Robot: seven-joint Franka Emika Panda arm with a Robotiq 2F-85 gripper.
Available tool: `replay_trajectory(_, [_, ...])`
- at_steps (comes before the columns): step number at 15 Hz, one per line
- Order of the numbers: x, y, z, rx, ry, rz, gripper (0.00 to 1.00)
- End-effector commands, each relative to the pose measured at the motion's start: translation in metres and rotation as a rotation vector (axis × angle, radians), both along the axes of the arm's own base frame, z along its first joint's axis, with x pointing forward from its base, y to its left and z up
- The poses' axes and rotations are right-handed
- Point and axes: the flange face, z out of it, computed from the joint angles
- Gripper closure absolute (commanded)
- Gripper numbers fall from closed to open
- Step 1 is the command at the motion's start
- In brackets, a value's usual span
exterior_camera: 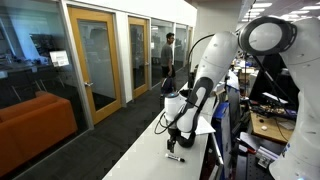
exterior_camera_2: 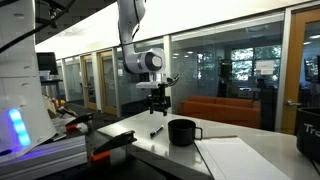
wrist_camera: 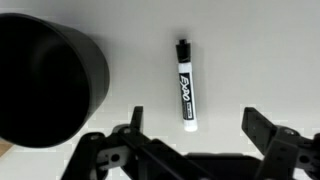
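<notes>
A white Expo marker (wrist_camera: 186,86) with a black cap lies flat on the white table (wrist_camera: 240,50). My gripper (wrist_camera: 196,122) hangs well above it, open, with nothing held. A black mug (wrist_camera: 45,80) stands beside the marker. In both exterior views the gripper (exterior_camera: 178,135) (exterior_camera_2: 158,105) points straight down over the marker (exterior_camera: 175,156) (exterior_camera_2: 157,131), well above the tabletop. The mug (exterior_camera_2: 182,131) sits close by on the table.
A sheet of white paper (exterior_camera_2: 235,160) lies on the table near the mug. An orange sofa (exterior_camera: 35,125) stands by glass doors (exterior_camera: 95,65), and a person (exterior_camera: 169,55) stands in the hallway. A cluttered desk (exterior_camera: 268,120) is beside the robot.
</notes>
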Motion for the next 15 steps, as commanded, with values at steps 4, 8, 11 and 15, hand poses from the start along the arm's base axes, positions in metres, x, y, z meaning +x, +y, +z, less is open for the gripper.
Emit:
replay_trajectory(4, [-0.018, -0.022, 0.070, -0.056, 0.025, -0.159, 0.00])
replay_trajectory(8, [-0.024, -0.047, 0.095, -0.079, 0.061, -0.268, 0.00])
replay_trajectory(11, [-0.029, -0.060, 0.105, -0.091, 0.083, -0.341, 0.00])
replay_trajectory(15, [-0.024, -0.061, 0.101, -0.081, 0.079, -0.335, 0.00])
